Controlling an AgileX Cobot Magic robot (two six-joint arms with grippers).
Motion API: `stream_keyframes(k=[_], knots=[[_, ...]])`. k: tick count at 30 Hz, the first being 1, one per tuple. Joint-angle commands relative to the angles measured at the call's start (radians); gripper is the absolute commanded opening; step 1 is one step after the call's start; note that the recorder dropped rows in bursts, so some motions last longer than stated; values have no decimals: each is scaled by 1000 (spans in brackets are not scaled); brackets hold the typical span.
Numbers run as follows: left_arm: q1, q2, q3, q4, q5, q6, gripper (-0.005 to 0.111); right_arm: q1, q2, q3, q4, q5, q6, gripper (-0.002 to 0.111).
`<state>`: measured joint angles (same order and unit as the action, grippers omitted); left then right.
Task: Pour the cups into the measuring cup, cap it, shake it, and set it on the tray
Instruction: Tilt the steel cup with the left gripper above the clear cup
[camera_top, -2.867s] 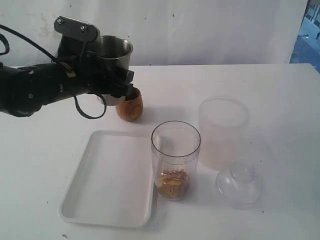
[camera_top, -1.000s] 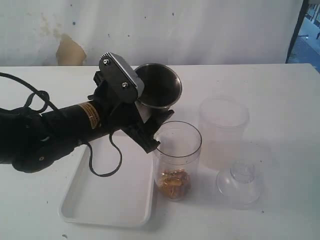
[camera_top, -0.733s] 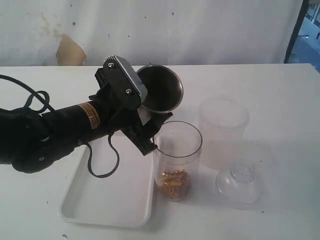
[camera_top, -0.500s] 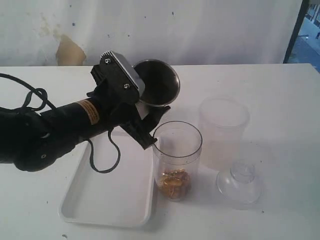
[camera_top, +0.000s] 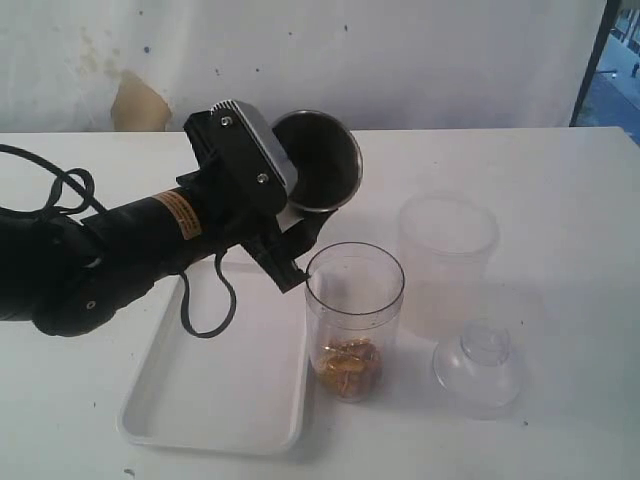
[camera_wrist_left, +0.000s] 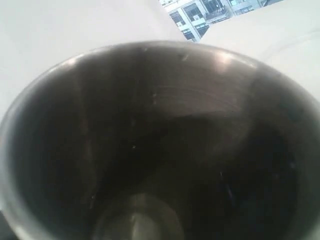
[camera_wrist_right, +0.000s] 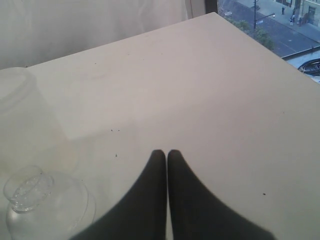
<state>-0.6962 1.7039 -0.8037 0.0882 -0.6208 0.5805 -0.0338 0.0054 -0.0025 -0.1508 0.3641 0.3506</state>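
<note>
Steel catches the eye first: the brushed tumbler (camera_top: 318, 160) is clasped around its body by the left gripper (camera_top: 292, 228), held clear of the table (camera_top: 560, 200) and tipped far over, so its mouth faces out sideways, above and just behind the rim of the measuring cup (camera_top: 354, 310). Looking down the tumbler's throat in the left wrist view, I see only bare dark metal right to the base, so I take it to be emptied, or very nearly. The measuring cup stands upright on the table, just beside the right edge of the tray (camera_top: 215, 400), uncapped, with a small heap of golden-brown stuff (camera_top: 346, 368) at its bottom; whether that came out of one cup or both, I cannot tell. The brown wood-grain cup I cannot find in any view; it may be hidden behind the arm. The right gripper (camera_wrist_right: 166, 155) is pinched together on nothing and hangs over bare table, near the clear dome lid (camera_top: 480, 365), which sits on the table in front of the frosted container (camera_top: 447, 255). By my reckoning the pouring is at or close to its end, at least for the tumbler, and the rest is all to come: the tumbler has to be put down, the measuring cup capped, presumably with that dome lid, then shaken, then set on the tray, which carries no cup yet.
</note>
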Motion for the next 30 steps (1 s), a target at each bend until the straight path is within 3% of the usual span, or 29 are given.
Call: stream_keyframes(k=[1, 30], knots=[[-1, -21, -13, -13, -68, 50, 0, 3, -5, 3, 0, -10, 1, 0], [-1, -21, -13, 14, -68, 167, 0, 3, -5, 3, 0, -10, 1, 0]])
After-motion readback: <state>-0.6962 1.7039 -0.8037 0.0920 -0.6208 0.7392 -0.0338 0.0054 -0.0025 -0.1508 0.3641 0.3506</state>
